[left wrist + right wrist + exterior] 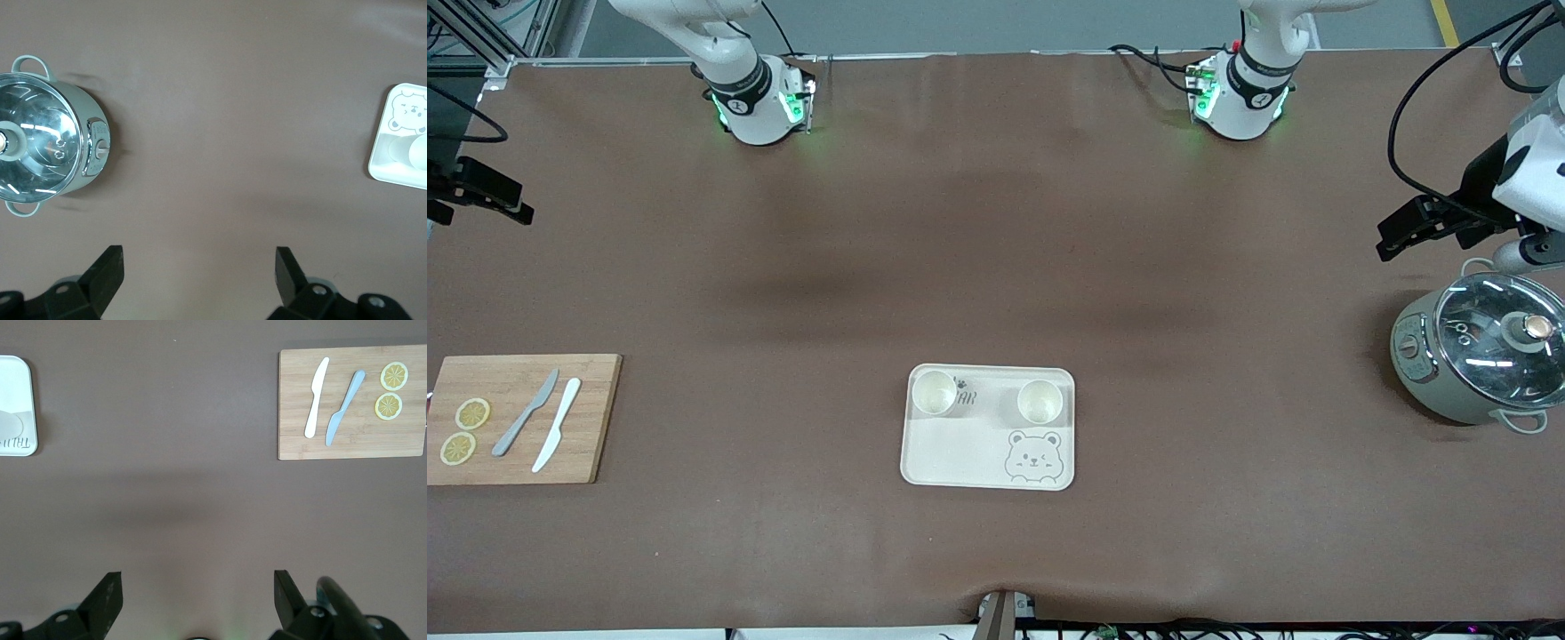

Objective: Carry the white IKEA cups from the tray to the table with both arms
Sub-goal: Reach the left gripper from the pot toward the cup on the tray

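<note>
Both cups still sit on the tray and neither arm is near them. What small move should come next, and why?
Probably swing each gripper in over its nearer cup. The two cups stand upright on the tray, while the left gripper and right gripper hang open over the table's ends.

left tool point(198, 273) open, right tool point(197, 593) open

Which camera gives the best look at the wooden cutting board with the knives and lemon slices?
The right wrist view: the cutting board appears whole from above, both knives and both lemon slices distinct. The front view shows it smaller, cut off at the picture's edge. The left wrist view does not show it.
</note>
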